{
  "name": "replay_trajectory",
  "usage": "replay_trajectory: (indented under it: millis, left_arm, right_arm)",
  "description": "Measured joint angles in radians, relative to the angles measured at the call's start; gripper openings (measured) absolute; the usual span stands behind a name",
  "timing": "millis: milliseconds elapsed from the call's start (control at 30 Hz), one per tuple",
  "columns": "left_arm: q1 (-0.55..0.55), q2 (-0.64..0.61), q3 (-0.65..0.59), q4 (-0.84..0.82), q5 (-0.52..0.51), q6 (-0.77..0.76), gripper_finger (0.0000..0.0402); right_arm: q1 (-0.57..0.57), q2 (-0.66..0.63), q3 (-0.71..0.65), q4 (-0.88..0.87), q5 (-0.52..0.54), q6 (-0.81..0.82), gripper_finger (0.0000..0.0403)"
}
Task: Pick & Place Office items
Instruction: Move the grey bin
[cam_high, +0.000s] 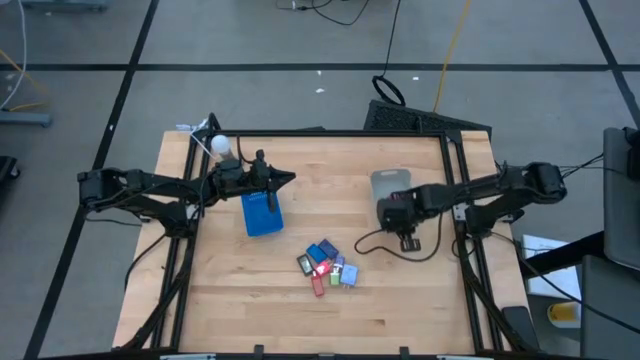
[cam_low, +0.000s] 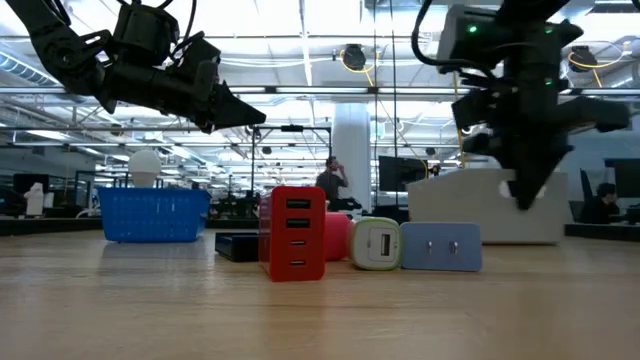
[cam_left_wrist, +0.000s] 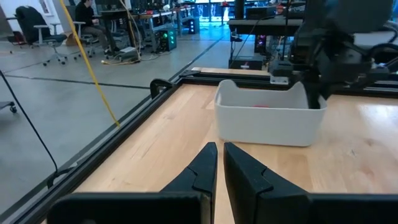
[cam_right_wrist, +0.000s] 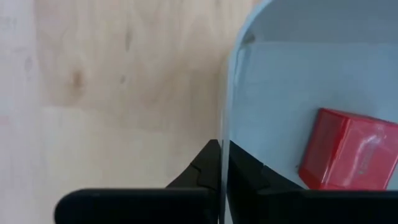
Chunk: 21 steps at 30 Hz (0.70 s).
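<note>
Red piece nearest, right gripper nipping the bin wall

Red blocky plug-in piece with stacked sockets (cam_low: 297, 233) fronted the small pile of office items (cam_high: 325, 268) at six o'clock of the table's middle. The pale translucent plastic bin (cam_right_wrist: 280, 93) sat at two o'clock from the pile and held another red block (cam_right_wrist: 348, 149). The right gripper (cam_right_wrist: 221, 168) was pressed together on the bin's thin wall. The left gripper (cam_left_wrist: 220, 165), fingers pressed together and holding nothing, hung over the blue rectangular tray (cam_high: 262, 213) at ten o'clock. Best practice, as I judged it, was to spread the right fingers before rising (a light bin would drag along), then drop on an outlying piece of the pile, not its crowded middle.
</note>
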Motion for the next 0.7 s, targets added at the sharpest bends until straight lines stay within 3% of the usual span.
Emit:
replay_trajectory:
  millis: [167, 467, 700]
  left_arm:
    - [0.000, 0.000, 0.000, 0.000, -0.002, 0.004, 0.0031]
    - [0.001, 0.000, 0.000, 0.000, -0.003, 0.013, 0.0031]
    - [0.002, 0.000, 0.000, 0.000, -0.003, 0.006, 0.0031]
  right_arm:
    - [-0.074, 0.000, 0.000, 0.053, -0.032, -0.109, 0.0003]
    - [-0.099, 0.004, 0.000, 0.105, -0.049, -0.085, 0.0005]
    - [-0.096, 0.003, 0.000, 0.125, -0.054, -0.002, 0.0065]
